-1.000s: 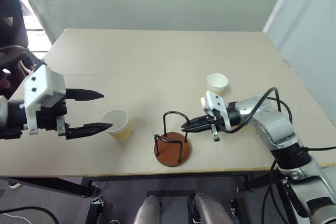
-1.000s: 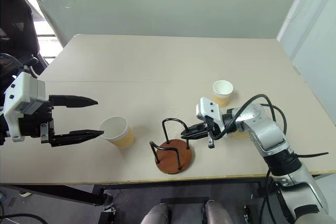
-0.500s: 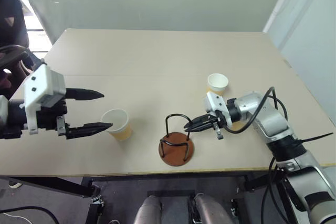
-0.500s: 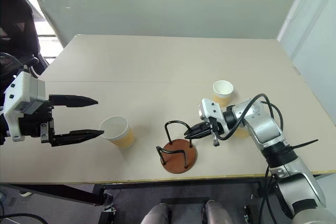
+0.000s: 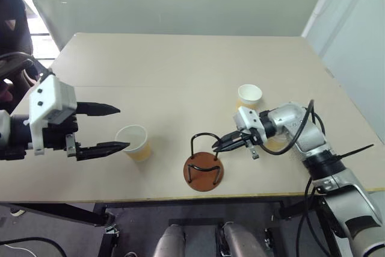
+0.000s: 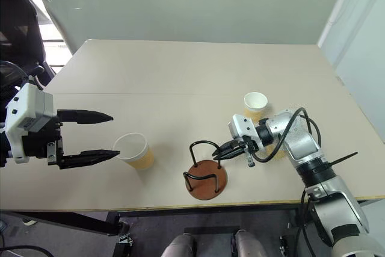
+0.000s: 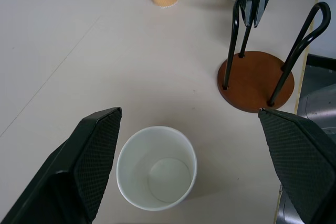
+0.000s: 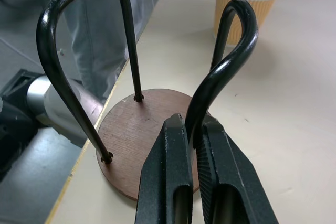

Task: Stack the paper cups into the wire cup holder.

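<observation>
Two wire loops (image 8: 226,61) rising from the wire cup holder (image 5: 203,171) near the table (image 5: 180,64) front edge, one pinched between right gripper (image 5: 218,144) fingers. Left gripper (image 5: 117,127) spread wide beside one paper cup (image 5: 133,141); another cup (image 5: 249,95) farther back, right.

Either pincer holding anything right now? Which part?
Right pincer is shut on one wire loop of the wire cup holder. Left pincer is open, holding nothing, beside a paper cup.
</observation>
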`<control>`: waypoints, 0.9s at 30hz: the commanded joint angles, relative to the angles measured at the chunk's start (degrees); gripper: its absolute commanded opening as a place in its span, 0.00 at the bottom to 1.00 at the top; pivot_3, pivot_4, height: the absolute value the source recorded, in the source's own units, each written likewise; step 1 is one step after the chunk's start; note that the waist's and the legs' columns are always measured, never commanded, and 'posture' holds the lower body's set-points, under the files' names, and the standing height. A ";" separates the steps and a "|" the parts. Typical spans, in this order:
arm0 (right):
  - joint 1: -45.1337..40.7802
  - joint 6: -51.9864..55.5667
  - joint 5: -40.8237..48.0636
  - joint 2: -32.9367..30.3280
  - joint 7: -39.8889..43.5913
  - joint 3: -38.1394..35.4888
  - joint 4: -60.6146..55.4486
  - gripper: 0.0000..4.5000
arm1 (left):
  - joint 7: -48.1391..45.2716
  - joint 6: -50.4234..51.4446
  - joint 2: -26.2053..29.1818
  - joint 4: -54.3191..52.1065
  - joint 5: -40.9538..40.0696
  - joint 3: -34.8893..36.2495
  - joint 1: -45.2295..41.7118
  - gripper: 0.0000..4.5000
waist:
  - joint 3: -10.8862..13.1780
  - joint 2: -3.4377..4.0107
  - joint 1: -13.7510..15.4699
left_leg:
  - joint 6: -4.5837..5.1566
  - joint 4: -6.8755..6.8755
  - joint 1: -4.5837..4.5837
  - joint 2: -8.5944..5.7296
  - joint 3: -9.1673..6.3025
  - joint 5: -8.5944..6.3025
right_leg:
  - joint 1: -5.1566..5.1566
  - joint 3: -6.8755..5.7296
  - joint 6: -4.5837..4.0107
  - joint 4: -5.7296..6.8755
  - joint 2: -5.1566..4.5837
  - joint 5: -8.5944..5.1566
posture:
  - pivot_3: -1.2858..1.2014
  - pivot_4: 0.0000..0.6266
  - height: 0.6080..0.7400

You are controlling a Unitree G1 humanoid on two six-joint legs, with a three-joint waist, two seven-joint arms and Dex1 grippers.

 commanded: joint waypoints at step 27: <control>-7.26 -8.39 -10.05 0.27 4.22 2.76 11.04 0.72 | 0.82 0.71 0.28 -1.97 -0.61 2.06 -0.11 1.00 | 0.01 0.02 0.02 | -0.12 -0.03 -0.01 0.09 -0.01 -0.10 | -0.03 -0.04 -0.08 -0.02 0.00 -0.02 | 0.52 0.24 1.00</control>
